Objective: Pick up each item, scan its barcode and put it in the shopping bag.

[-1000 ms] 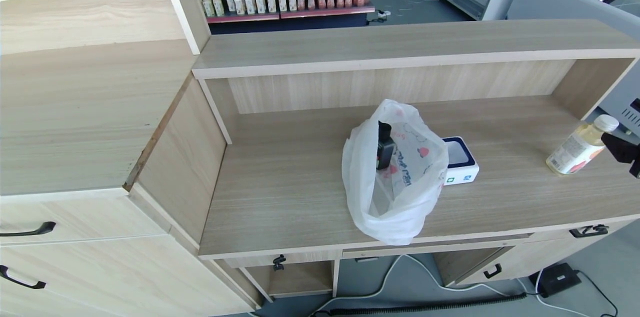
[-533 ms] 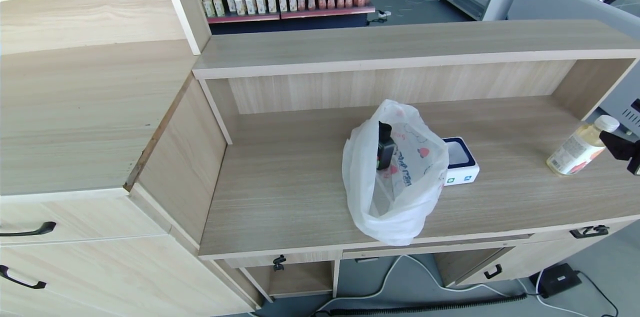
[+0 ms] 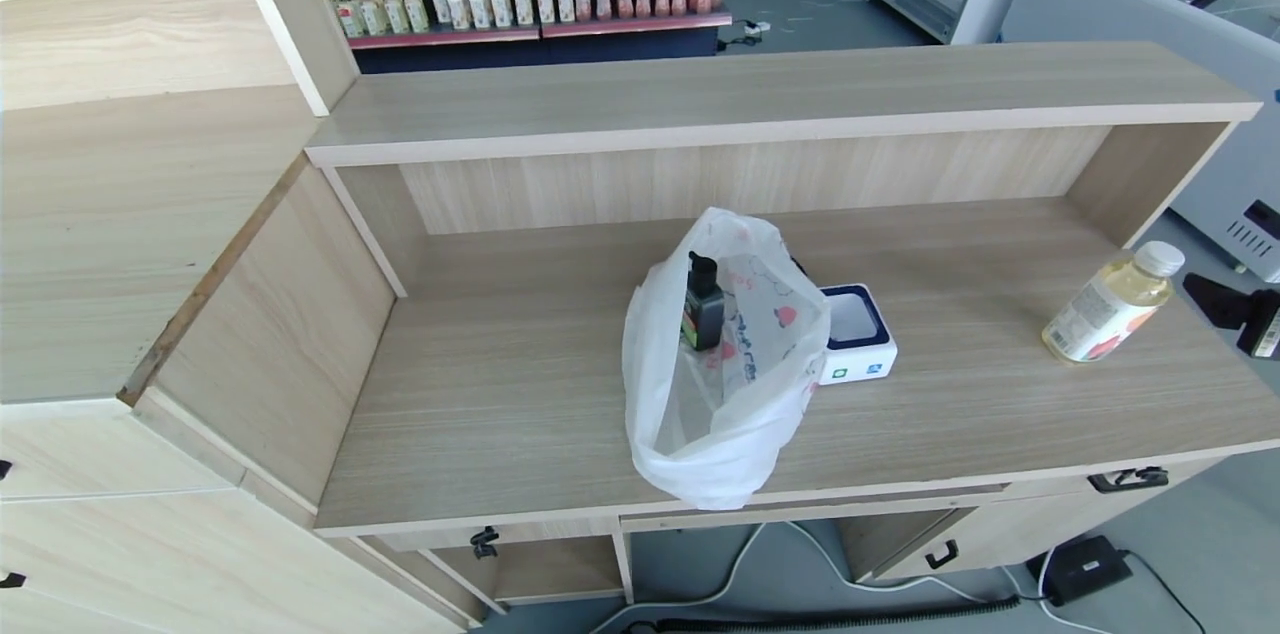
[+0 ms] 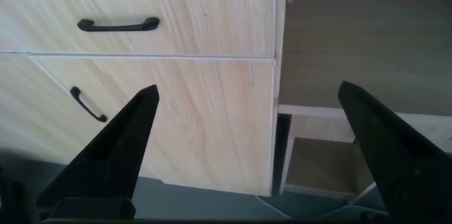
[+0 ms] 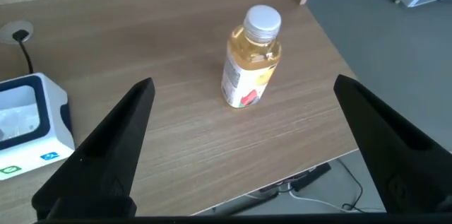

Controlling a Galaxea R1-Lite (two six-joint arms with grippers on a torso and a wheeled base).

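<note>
A clear bottle of yellow drink with a white cap (image 3: 1108,305) (image 5: 251,59) stands upright near the counter's right end. My right gripper (image 3: 1235,314) (image 5: 244,146) hovers open just right of it, off the counter edge, with nothing between its fingers. A white plastic shopping bag (image 3: 720,364) stands open at the counter's middle with a dark pump bottle (image 3: 702,307) inside. Just right of the bag sits the white and blue barcode scanner (image 3: 856,347) (image 5: 28,121). My left gripper (image 4: 247,153) is open, low down in front of the cabinet drawers.
The wooden counter (image 3: 560,414) has a raised back shelf (image 3: 760,99) and a tall side cabinet (image 3: 130,214) on the left. Drawers with black handles (image 4: 118,24) sit below. Cables (image 3: 820,604) lie on the floor under the counter.
The head camera has shifted, so the whole scene sits further left now. The right gripper stays beside the drink bottle; the bag and scanner have not moved on the counter.
</note>
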